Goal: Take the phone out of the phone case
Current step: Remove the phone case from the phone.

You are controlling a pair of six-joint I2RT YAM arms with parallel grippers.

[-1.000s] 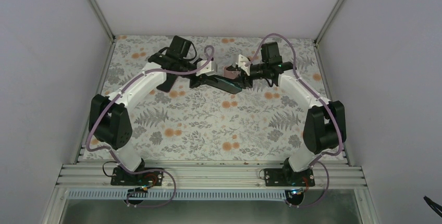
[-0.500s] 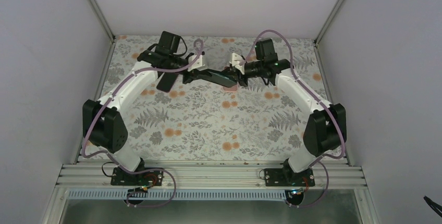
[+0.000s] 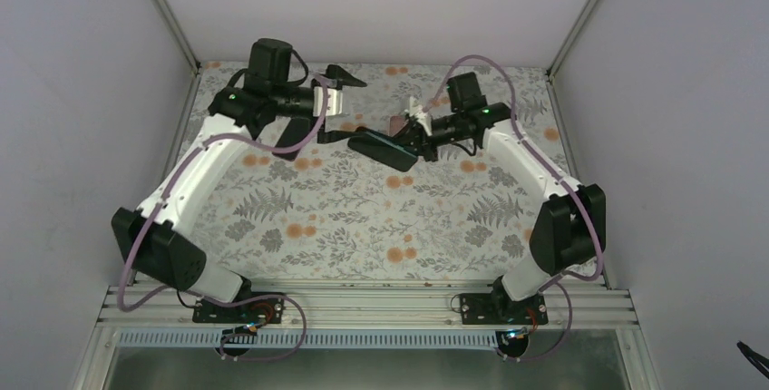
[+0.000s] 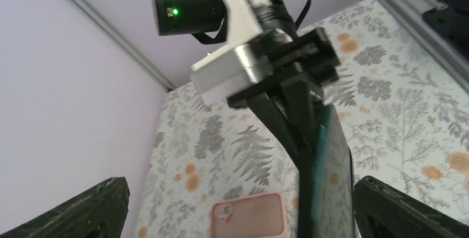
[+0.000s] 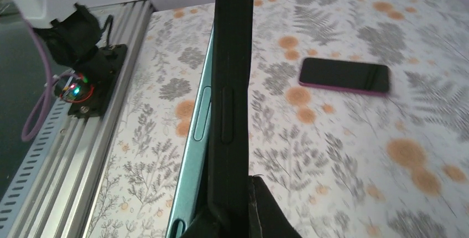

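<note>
The pale pink phone case (image 4: 249,216) lies flat on the floral table with nothing in it, its camera cut-out at one corner. From above the phone case (image 3: 396,124) shows just behind the right gripper. My right gripper (image 3: 419,141) (image 5: 243,193) is shut on one end of the phone (image 3: 381,147) (image 5: 196,133), a dark slab with a teal edge and a black layer along its back. It holds the phone above the table, sticking out to the left. My left gripper (image 3: 354,102) (image 4: 240,188) is open, its fingers (image 4: 83,210) wide apart and off the phone (image 4: 332,177).
A second black slab with a magenta edge (image 5: 344,76) (image 3: 290,141) lies flat on the table under the left arm. White walls close in the back and both sides. The aluminium rail (image 3: 363,304) carrying the arm bases runs along the near edge.
The left gripper opened, let go of the phone's left end and drew back to the left and rear. The right gripper shut on the phone and keeps holding it.
</note>
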